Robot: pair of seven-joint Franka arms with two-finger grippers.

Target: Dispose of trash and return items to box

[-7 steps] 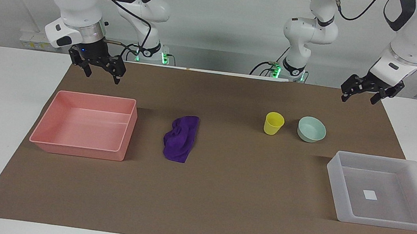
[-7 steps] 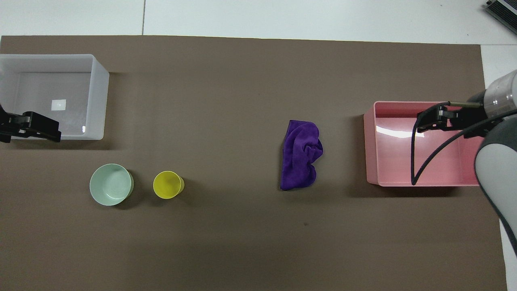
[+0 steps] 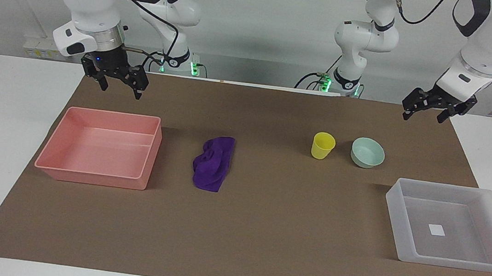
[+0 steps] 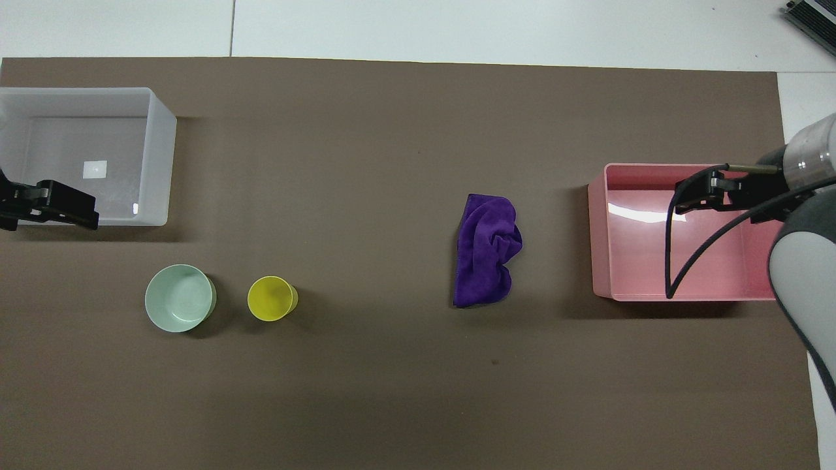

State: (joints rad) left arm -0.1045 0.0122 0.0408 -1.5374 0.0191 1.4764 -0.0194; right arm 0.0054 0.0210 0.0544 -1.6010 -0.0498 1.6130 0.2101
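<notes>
nothing sorted yet, both arms waiting.
my left tool (image 3: 426, 110) and right tool (image 3: 119, 84) hang wide, empty, upper frame corners; rag (image 3: 212, 162), cup (image 3: 323, 145), bowl (image 3: 367, 152) untouched mid-frame.

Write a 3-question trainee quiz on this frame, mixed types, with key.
1. True or false: the purple rag already lies inside the pink tub.
2. Multiple choice: what stands right beside the yellow cup? A) the mint-green bowl B) the purple rag C) the frosted-white tub
3. Fill in: the frosted-white tub holds nothing but a small white ____ on its floor.

Key:
1. False. The rag lies on the brown mat beside the pink tub, untouched; the right gripper hangs open near the mat's robot-side edge.
2. A. Cup and bowl stand side by side, apart, with the left gripper open in the air above the mat's corner.
3. sticker.
</notes>
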